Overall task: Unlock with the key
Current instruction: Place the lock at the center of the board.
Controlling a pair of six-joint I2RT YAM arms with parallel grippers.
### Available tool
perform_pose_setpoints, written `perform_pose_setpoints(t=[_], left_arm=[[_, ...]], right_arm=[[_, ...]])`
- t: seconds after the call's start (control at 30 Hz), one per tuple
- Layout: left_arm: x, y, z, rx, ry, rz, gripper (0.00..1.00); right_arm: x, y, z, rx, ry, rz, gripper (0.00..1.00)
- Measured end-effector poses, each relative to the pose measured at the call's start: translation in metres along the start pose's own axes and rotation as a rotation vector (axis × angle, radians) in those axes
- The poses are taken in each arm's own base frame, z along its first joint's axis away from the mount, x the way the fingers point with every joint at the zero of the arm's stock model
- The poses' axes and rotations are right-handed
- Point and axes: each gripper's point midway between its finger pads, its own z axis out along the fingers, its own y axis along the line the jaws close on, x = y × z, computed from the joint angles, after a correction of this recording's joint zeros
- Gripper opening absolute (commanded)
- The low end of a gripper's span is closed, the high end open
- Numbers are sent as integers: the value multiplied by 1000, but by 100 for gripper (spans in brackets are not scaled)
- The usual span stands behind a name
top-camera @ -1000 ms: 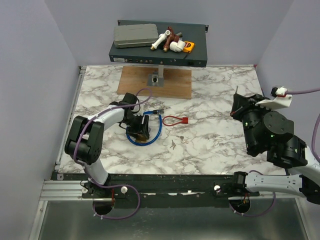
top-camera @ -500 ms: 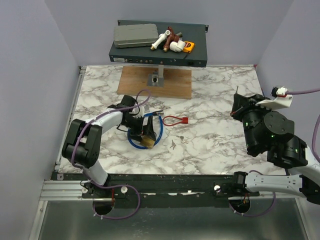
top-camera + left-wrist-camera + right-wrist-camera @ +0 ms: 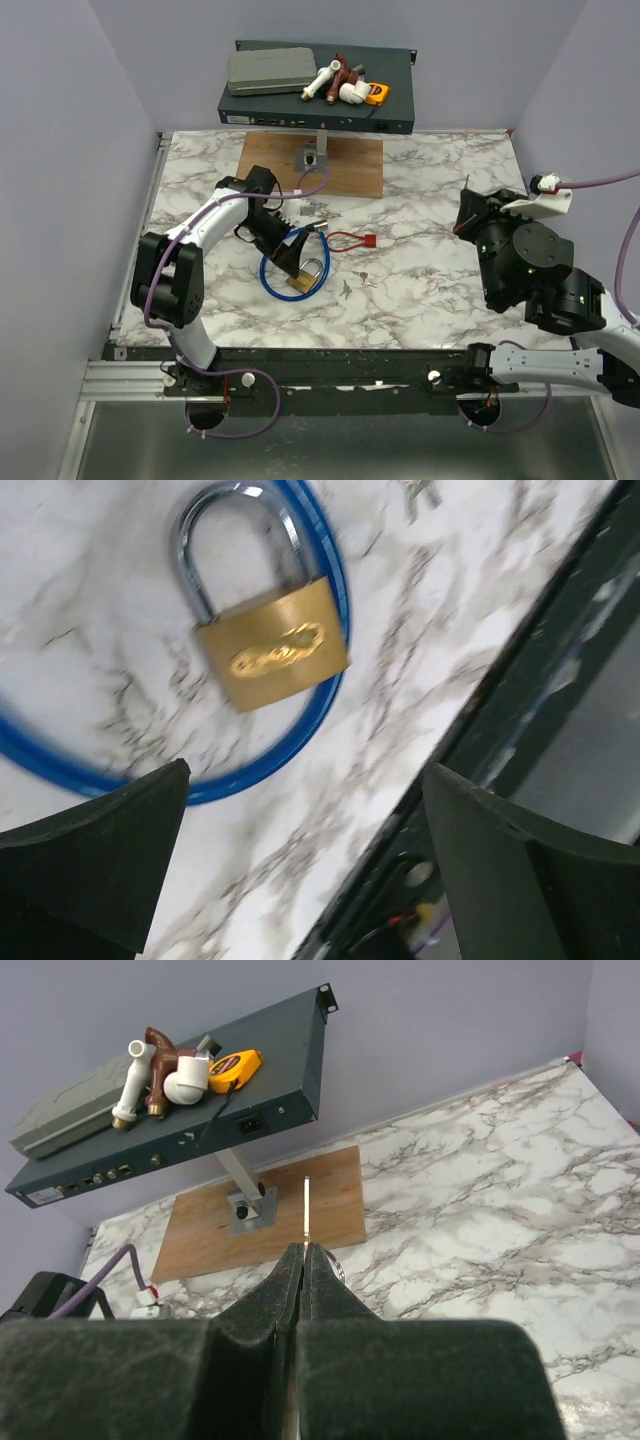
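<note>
Left gripper (image 3: 284, 248) hangs released, jaws wide, just up-left of the padlock (image 3: 308, 277) and not touching it. The wrist view is motion-blurred: the brass padlock (image 3: 272, 650) lies flat inside the blue cable (image 3: 300, 750) loop, which is cut off at the frame edge. Only its dark fingertips (image 3: 110, 850) show.

Key (image 3: 366, 241): two small bare keys show, lying on the bench (image 3: 430, 180) just right of the left gripper. The metal is small but can be picked out.

Right gripper (image 3: 303, 1258) is clenched, raised well apart at the right. A thin pale sliver (image 3: 306, 1205) stands up from between its fingers; cannot tell what it is.
</note>
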Motion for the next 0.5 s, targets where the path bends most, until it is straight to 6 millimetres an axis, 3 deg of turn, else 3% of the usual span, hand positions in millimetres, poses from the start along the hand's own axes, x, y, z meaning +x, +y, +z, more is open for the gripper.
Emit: perform_pose_setpoints(t=[0.13,0.27,0.3,0.33,0.4,0.43,0.5], left_arm=[[20,25,-13,-156,73,180,98],[27,59,-19,-314,117,341,99],[25,68,-22,-358,119,401,98],[9,86,-36,-484,95,618,99],[2,88,-42,-515,83,691,98],[-10,92,-46,-565,53,861,98],[-9,85,-54,-612,56,1111,98]], right_arm=[[2,1,0,-1,-1,1,1],[4,2,1,-1,-2,-4,1],[4,2,1,-1,-2,-8,1],[4,3,1,-2,-4,-11,1],[3,3,1,-2,-5,-9,1],[3,3,1,-2,-5,-10,1],[2,3,1,-3,-7,-9,1]])
